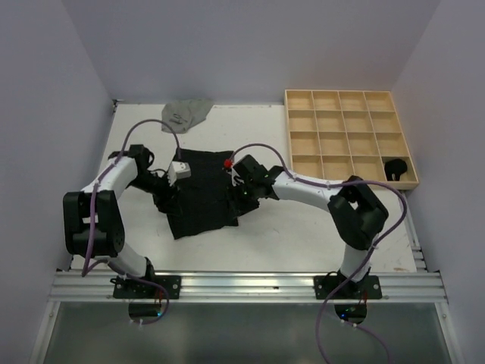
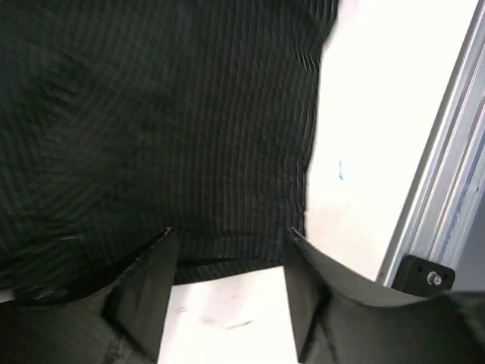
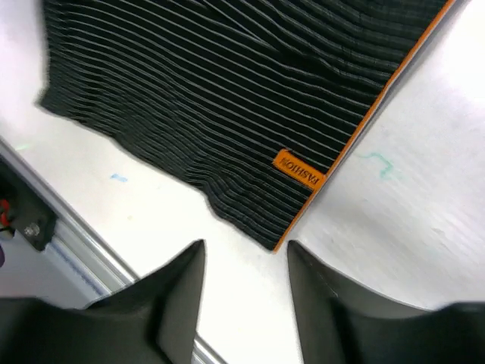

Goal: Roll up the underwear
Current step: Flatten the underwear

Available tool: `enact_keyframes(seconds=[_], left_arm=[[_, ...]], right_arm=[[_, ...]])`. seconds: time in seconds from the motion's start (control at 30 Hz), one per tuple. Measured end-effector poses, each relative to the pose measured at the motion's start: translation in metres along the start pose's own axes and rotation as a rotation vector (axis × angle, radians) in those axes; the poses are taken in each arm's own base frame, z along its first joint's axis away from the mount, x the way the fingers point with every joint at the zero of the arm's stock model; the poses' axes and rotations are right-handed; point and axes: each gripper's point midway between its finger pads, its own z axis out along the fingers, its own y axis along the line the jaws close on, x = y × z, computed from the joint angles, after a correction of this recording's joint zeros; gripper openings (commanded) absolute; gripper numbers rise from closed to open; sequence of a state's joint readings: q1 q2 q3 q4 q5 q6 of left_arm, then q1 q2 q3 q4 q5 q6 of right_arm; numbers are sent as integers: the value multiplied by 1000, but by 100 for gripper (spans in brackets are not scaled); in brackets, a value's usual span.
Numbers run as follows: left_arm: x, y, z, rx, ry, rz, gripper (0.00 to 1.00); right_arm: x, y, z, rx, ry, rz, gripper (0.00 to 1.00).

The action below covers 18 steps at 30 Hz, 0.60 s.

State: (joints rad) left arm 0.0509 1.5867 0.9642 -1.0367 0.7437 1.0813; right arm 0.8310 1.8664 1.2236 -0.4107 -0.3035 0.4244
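Note:
A black striped underwear (image 1: 198, 193) lies spread flat on the white table between both arms. My left gripper (image 1: 170, 191) is at its left edge. In the left wrist view the jaws of this gripper (image 2: 231, 235) stand open, low over the cloth (image 2: 151, 114), whose hem lies between the fingertips. My right gripper (image 1: 239, 194) is at the right edge, open (image 3: 245, 246), with bare table between its fingers. The cloth's orange-trimmed corner with an orange label (image 3: 297, 168) lies just ahead of them. A plain grey underwear (image 1: 186, 112) lies crumpled at the back edge.
A wooden grid tray (image 1: 350, 136) stands at the back right, with a dark rolled piece (image 1: 395, 168) in its near right compartment. The metal rail (image 1: 242, 284) runs along the near edge and shows in both wrist views, rail (image 2: 439, 189) and rail (image 3: 68, 235).

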Motion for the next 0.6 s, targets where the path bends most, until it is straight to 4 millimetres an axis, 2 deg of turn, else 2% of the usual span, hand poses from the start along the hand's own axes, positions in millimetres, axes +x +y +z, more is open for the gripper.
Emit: enact_keyframes(seconds=[0.07,0.1,0.2,0.23,0.3,0.37,0.43,0.47,0.53,0.6], left_arm=[[-38,19,-27,-60,-77,60,64],[-61,32,-43,-107,-124,104,68],[-120,67,-89,-221,-252,167,71],[-136,83,-102,-259,-288,175,71],[-160,116,-122,-319,-346,160,70],[-170,151,-127,-353,-380,119,70],[-171,186,-123,-372,-399,65,69],[-169,201,-117,-369,-403,33,69],[-162,225,-102,-356,-408,-19,67],[-153,240,-87,-337,-409,-70,67]], right_arm=[[-18,9,-25,-5,-67,-34,68],[-35,16,-40,-14,-117,-45,69],[-109,25,-89,-51,-321,-49,70],[-136,19,-106,-52,-390,-35,71],[-186,-7,-133,-32,-511,12,73],[-222,-36,-146,-7,-589,50,75],[-250,-76,-141,25,-620,98,77],[-259,-93,-131,39,-620,116,78],[-265,-119,-105,58,-591,145,78],[-260,-140,-67,74,-530,169,78]])
